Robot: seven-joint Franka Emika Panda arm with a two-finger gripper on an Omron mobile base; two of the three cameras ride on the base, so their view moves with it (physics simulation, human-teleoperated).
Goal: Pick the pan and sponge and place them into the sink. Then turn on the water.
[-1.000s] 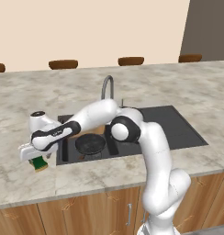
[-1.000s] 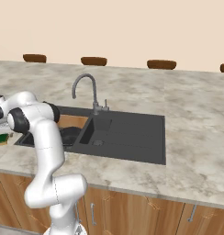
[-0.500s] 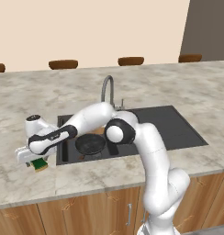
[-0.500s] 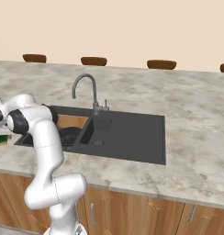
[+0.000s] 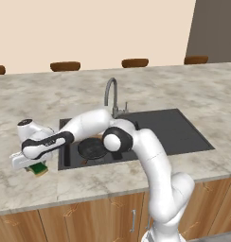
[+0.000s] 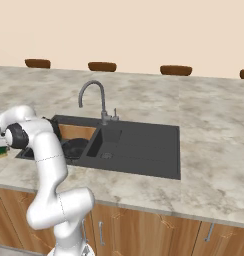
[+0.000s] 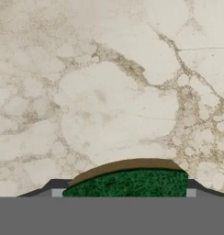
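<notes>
While the claw (image 5: 36, 166) hung low over the bench (image 5: 22, 189) to the left of the sink (image 5: 183, 132), its two tips stood on either side of the sponge (image 5: 39, 169), whose green top bulged up between them in the hand view; whether the tips pressed the sponge or merely flanked it could not be told, so the grip could not be called either way. In the right base view the sponge (image 6: 0, 152) showed as a green and yellow sliver at the far left edge, beside the arm. The pan (image 5: 93, 148) lay in the left basin of the sink, so that half of the carrying looked done, and the step in hand appeared to be taking the sponge. By my judgement the next move called for the tips to pinch the sponge firmly, lift it straight off the bench, then carry it right across the sink's rim and let it go over a basin. Open marble stretched ahead of the claw and to its left, giving plenty of room to rise. The front edge of the bench ran near the sponge, and the faucet (image 5: 111, 94) stood at the back of the sink, away from that path.
</notes>
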